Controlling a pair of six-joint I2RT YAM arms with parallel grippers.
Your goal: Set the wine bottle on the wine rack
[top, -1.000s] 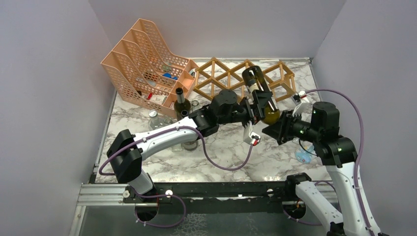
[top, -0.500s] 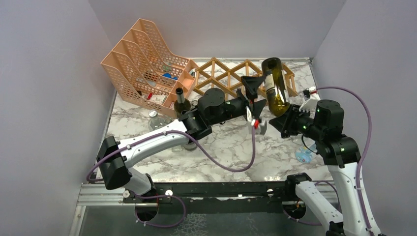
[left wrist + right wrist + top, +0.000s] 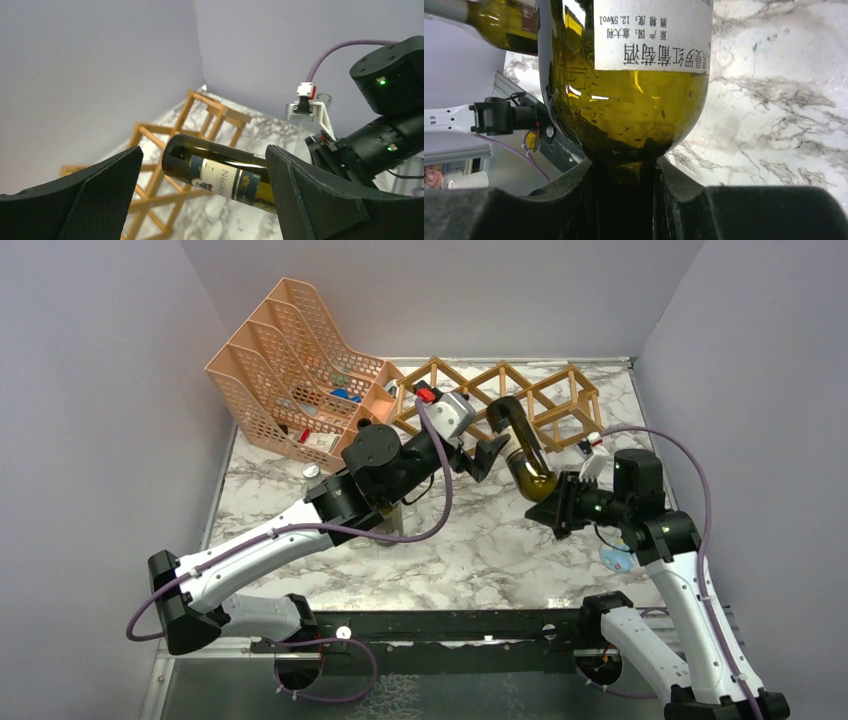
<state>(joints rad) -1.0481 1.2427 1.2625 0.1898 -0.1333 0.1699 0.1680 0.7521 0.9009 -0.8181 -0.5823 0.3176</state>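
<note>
Over the worktop [image 3: 470,550], wine bottle [image 3: 525,450]: dark green, tilted in the air, middle right of the frame. Its fat end is by the rack; I cannot tell if they touch.
Right fingers [image 3: 560,508]: clenched on the bottle's thin neck.
Left fingers [image 3: 95,200]: spread wide, both to the left of the bottle, not touching it.
Wine rack [image 3: 548,392]: light wood diamonds, upper middle.
File holder [image 3: 280,370]: peach plastic with holes, upper left, just beside the rack.
</note>
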